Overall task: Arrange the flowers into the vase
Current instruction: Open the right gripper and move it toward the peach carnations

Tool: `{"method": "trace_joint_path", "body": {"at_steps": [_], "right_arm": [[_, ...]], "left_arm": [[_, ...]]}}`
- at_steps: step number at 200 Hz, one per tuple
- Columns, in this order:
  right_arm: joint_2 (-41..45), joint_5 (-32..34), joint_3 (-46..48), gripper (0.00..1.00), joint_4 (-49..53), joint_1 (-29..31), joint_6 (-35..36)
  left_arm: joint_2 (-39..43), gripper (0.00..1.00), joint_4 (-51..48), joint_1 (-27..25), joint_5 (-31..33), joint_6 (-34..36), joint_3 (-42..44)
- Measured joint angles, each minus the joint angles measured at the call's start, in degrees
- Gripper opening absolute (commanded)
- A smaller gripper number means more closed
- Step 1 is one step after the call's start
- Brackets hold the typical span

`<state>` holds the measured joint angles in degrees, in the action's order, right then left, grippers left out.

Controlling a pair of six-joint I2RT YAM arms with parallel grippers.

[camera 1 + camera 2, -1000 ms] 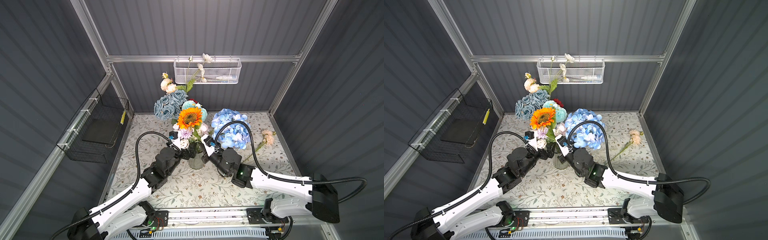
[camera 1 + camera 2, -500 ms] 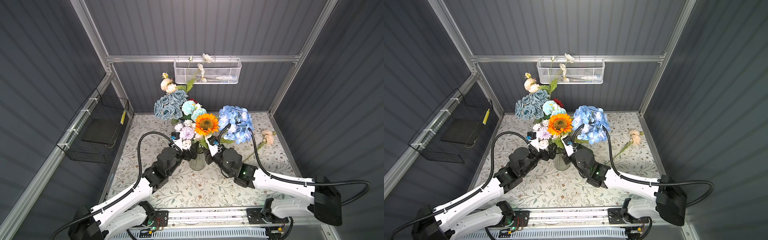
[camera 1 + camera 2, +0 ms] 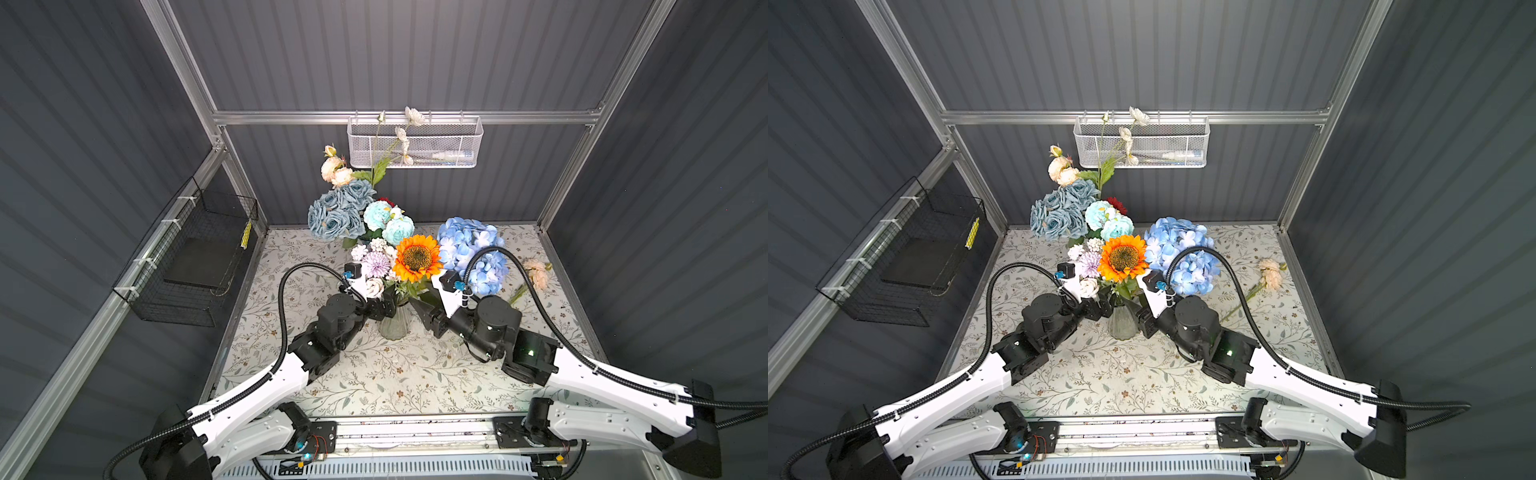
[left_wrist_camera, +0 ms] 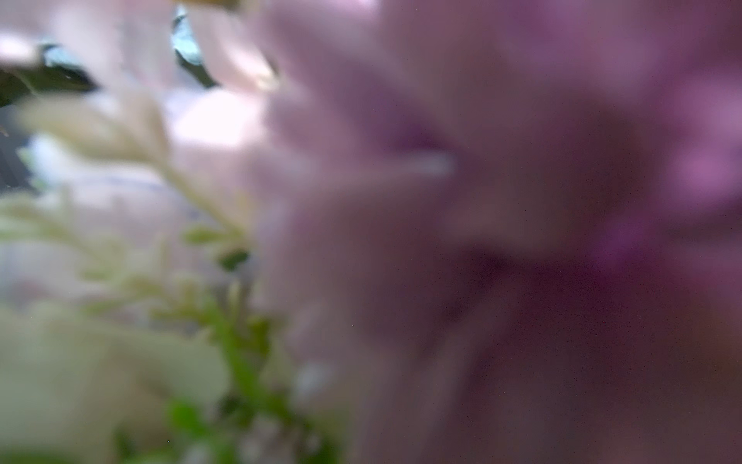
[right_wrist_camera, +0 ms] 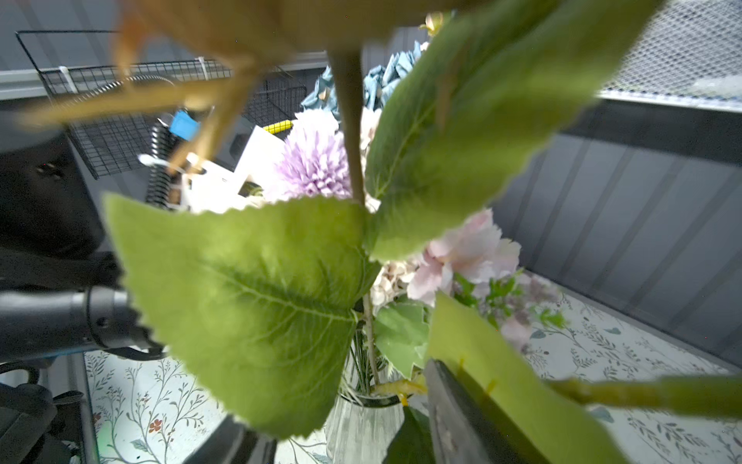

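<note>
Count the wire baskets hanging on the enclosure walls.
2: a white mesh basket on the back rail, and a black wire basket on the left wall. None seems hidden.

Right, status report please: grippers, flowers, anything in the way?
Left gripper open beside vase. Right gripper open, sunflower in vase. One peach flower on tablecloth. Leaves crowd its jaws.

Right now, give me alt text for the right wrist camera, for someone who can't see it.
Large serrated green leaves on a stem fill the close foreground. Behind them, a lilac puff and a pale pink bloom sit above a clear glass vase on a floral-print tablecloth.
</note>
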<state>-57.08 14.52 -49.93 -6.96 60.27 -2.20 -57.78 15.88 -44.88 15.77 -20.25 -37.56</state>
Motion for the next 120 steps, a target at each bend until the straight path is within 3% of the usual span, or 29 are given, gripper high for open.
{"method": "trace_joint_path", "body": {"at_steps": [63,120], "right_arm": [[3.3,-2.4,-8.5,0.69,8.2,-1.3,1.1],[12.4,-1.2,-11.6,0.67,15.0,-5.9,-2.9]], "left_arm": [[-0.2,0.99,0.0,0.0,0.0,-0.6,0.0],[-0.3,1.00,0.0,0.0,0.0,-0.6,0.0]]}}
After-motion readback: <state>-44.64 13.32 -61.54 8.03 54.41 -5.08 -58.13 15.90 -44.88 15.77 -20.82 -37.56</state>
